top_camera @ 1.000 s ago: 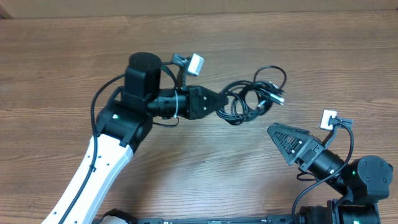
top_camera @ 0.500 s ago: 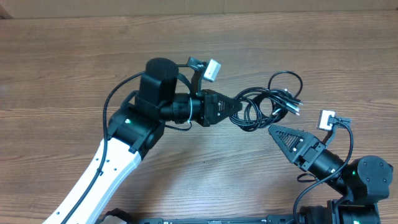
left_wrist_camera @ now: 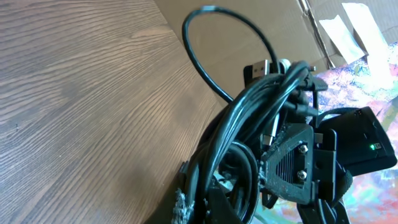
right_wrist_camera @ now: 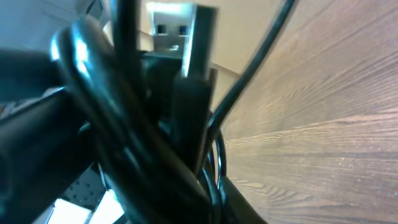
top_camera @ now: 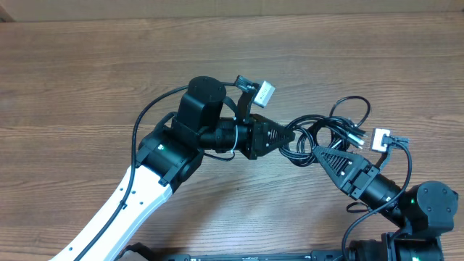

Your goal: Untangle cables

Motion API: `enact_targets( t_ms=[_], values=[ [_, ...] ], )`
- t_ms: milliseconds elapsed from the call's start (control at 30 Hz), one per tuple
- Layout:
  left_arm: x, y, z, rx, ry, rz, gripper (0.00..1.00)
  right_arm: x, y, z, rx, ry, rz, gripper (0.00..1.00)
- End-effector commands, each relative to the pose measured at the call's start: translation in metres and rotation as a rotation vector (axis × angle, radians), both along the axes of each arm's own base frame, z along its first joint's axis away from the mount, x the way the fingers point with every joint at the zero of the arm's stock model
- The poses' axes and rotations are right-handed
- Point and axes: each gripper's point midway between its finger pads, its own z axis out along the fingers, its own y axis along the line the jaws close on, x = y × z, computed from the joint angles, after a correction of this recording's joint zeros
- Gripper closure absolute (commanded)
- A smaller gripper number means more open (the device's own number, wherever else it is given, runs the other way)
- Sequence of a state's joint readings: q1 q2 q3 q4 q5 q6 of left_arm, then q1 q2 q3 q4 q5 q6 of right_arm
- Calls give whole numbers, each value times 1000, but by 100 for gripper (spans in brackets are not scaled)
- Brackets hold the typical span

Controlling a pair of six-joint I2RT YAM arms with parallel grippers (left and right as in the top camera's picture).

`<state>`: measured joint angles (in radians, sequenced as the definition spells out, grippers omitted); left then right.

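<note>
One tangled bundle of black cables [top_camera: 322, 134], their number unclear, was right of the surface [top_camera: 87, 65] centre. The left jaws were closed on it. The right jaws were against it, their state unclear.

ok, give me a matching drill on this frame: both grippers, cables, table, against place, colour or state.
1 left gripper
2 right gripper
3 cables
4 table

A brown wood grain
B black loops bunched between both grippers
C shut on the bundle's left end
D tip at the bundle's lower right edge

Pairs: 1-C, 2-D, 3-B, 4-A
</note>
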<state>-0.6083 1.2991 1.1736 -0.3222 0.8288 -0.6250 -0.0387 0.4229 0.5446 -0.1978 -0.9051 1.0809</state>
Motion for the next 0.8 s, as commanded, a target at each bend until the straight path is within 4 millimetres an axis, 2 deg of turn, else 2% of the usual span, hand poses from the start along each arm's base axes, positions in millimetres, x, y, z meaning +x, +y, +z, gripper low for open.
enact_targets(
  t_ms=[0,200,367,400,433,467,500,533,767],
  values=[
    [-2,-1,6,-4,-37,-14,96,-2,-1,13,-4,-38,-8,81],
    [-6,3,-4,37,-85,-49,96,-2,-1,13,-8,-43,-8,95],
    [-6,3,-4,37,-103,-57,94,-2,-1,13,-23,-62,-8,96],
    [-6,3,-4,37,-108,-58,81,-2,-1,13,-33,-75,-8,96],
    [-6,3,-4,37,-125,-62,42,-2,-1,13,-58,-105,-7,96],
    [-6,3,-4,38,-132,-64,21,-2,-1,13,-70,-121,-7,96],
    [-5,4,-4,38,-140,-65,5,-2,-1,13,-87,-141,-7,96],
    [-5,5,-3,36,-149,-70,0,-2,-1,13,-108,-165,-7,96],
    [-12,15,11,-46,-261,-195,0,-16,10,11,-302,-430,94,96]
  ],
)
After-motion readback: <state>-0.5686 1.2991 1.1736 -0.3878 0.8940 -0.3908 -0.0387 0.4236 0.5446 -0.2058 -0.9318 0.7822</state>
